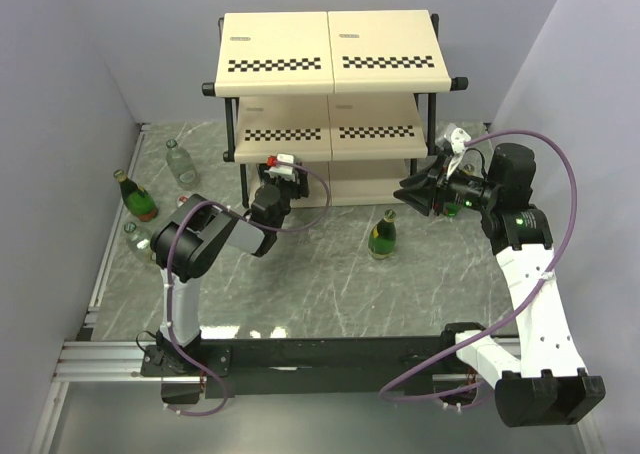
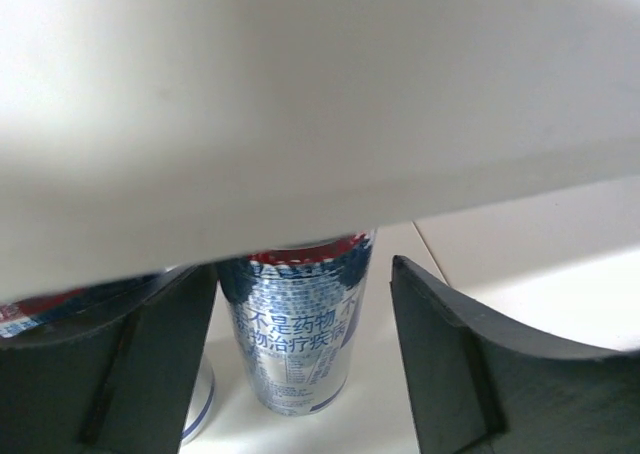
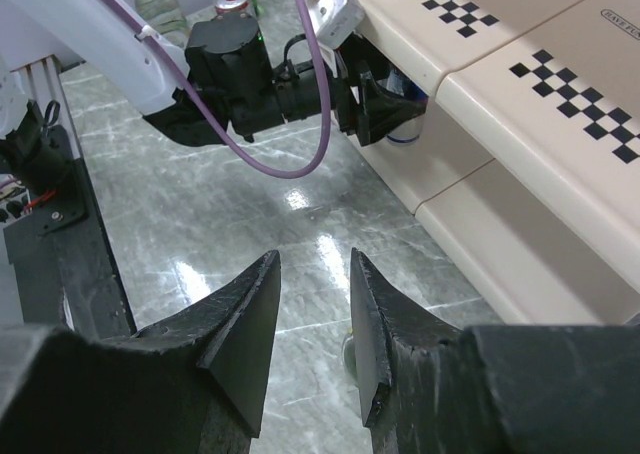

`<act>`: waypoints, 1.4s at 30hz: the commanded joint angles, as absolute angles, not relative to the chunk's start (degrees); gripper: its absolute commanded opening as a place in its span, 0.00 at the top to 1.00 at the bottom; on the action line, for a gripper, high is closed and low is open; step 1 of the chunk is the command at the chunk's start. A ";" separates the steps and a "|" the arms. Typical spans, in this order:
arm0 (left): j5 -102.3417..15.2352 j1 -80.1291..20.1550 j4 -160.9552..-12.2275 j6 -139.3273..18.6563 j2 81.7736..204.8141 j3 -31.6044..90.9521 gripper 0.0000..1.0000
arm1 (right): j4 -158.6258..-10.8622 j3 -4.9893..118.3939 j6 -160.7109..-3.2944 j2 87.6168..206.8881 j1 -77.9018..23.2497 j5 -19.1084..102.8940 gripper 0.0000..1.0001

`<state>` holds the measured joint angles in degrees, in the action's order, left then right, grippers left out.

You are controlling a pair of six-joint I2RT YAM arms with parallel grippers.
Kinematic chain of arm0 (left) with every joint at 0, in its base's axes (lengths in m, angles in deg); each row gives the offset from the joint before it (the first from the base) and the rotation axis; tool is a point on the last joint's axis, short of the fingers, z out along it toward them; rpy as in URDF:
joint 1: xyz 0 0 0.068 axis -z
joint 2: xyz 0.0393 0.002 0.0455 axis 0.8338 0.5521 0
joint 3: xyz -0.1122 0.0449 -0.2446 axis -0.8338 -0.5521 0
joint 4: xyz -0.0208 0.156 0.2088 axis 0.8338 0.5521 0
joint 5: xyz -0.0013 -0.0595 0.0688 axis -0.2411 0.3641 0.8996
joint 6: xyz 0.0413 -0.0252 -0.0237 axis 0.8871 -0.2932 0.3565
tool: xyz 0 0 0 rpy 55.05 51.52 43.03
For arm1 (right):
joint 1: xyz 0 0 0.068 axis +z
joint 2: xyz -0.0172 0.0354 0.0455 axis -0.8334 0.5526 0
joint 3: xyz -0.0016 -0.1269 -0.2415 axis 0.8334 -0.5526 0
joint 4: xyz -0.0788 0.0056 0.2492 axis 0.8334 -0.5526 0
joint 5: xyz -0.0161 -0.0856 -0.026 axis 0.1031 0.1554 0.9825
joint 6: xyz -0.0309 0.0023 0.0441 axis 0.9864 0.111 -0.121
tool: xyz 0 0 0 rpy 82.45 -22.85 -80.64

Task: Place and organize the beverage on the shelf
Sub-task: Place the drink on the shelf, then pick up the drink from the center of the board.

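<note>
Two cans stand on a lower board of the shelf (image 1: 330,34). Left gripper (image 3: 385,109) straddles one can (image 2: 295,324), jaws apart, not gripping. I'd retreat straight and level, so neither finger clips it or its neighbour (image 2: 90,302). Right gripper (image 3: 315,259): fingers part open, empty.

Worktop (image 1: 300,284): glossy, marble-look, reflective.
Shelf (image 1: 285,39): smooth matt cream boards; frame (image 1: 242,179) black metal tube.
Can (image 2: 295,334): shiny printed metal.
Bottle (image 1: 382,236): glossy green glass.
Cable (image 3: 260,159): smooth purple sheath.
</note>
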<state>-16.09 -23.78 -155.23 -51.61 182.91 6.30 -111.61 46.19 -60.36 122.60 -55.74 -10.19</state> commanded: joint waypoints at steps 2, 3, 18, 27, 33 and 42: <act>-15.69 -23.79 -159.46 -52.89 180.21 6.81 0.21 | -109.81 45.49 -60.60 121.81 -56.19 -11.73 0.59; -15.69 -23.70 -159.63 -52.80 180.04 6.38 0.20 | -109.90 45.49 -60.60 121.72 -56.19 -11.73 0.59; -14.47 -20.81 -162.18 -51.13 176.00 1.19 0.18 | -109.81 45.40 -60.60 121.72 -56.19 -11.90 0.58; -11.04 -19.14 -162.36 -51.92 173.10 -3.29 0.17 | -109.37 45.14 -60.77 121.45 -56.19 -11.90 0.58; -9.46 -17.47 -161.83 -52.10 168.89 -6.37 0.16 | -109.81 45.14 -60.34 121.63 -56.19 -11.82 0.58; -8.92 -14.83 -148.87 -56.40 151.41 -16.30 0.05 | -113.32 46.11 -56.82 122.86 -56.19 -14.71 0.56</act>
